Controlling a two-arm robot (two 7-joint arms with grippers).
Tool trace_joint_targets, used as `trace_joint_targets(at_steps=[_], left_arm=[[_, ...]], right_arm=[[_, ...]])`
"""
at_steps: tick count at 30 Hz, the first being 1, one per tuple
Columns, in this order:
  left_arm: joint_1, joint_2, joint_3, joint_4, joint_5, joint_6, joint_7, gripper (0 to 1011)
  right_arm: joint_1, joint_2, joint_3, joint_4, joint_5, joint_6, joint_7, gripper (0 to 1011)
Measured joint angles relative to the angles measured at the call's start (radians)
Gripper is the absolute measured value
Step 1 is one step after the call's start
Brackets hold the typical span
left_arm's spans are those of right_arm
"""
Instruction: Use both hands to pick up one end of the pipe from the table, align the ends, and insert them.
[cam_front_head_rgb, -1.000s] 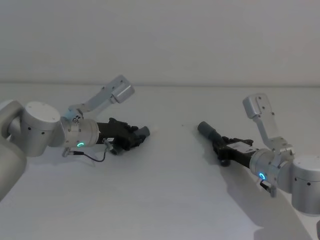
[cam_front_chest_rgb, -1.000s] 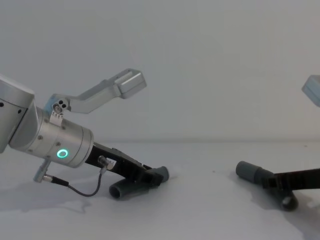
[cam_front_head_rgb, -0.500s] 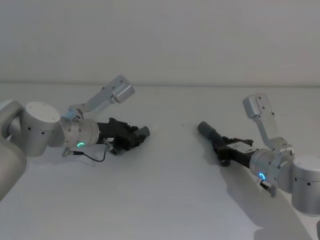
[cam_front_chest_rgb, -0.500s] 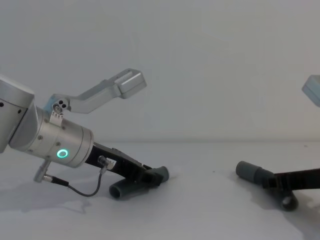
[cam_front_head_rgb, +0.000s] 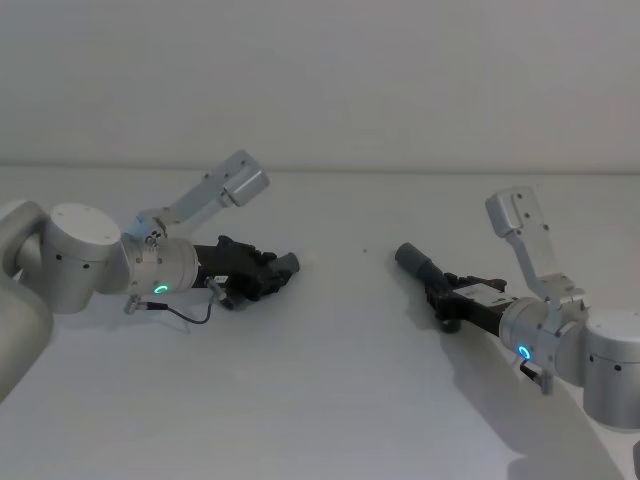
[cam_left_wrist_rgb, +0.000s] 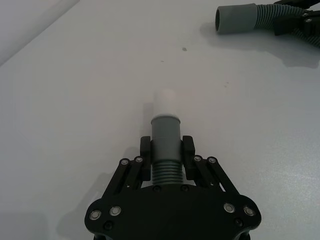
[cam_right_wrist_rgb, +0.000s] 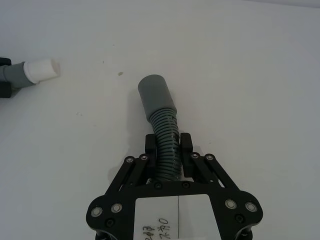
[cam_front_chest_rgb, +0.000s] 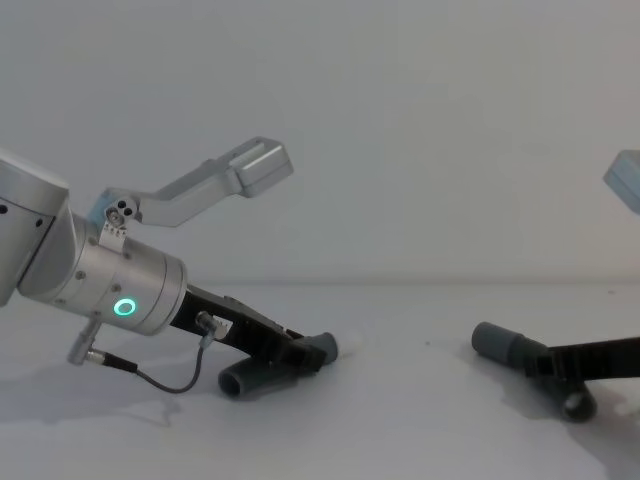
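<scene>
1. White table (cam_front_head_rgb: 330, 400) lay beneath; the left gripper (cam_left_wrist_rgb: 166, 150) pinched the white-tipped hose piece (cam_left_wrist_rgb: 165, 131), the right gripper (cam_right_wrist_rgb: 169, 145) the other hose piece (cam_right_wrist_rgb: 166, 129) by its ribs.
2. Cuffs (cam_right_wrist_rgb: 155, 92) sat well apart; either curved piece might swivel in its pinch and misalign.

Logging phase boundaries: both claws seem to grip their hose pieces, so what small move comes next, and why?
Probably raise both pieces slightly off the table. The left claw is shut on the white-tipped hose piece, the right claw on the grey-cuffed hose piece; both rest on the surface, ends well apart.
</scene>
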Motion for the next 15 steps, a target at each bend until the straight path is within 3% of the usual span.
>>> trace_joint_targets(at_steps=[15], left_arm=[[0.0,0.0,0.0,0.0,0.0,0.0,0.0,353]], right_arm=[[0.0,0.0,0.0,0.0,0.0,0.0,0.0,274]])
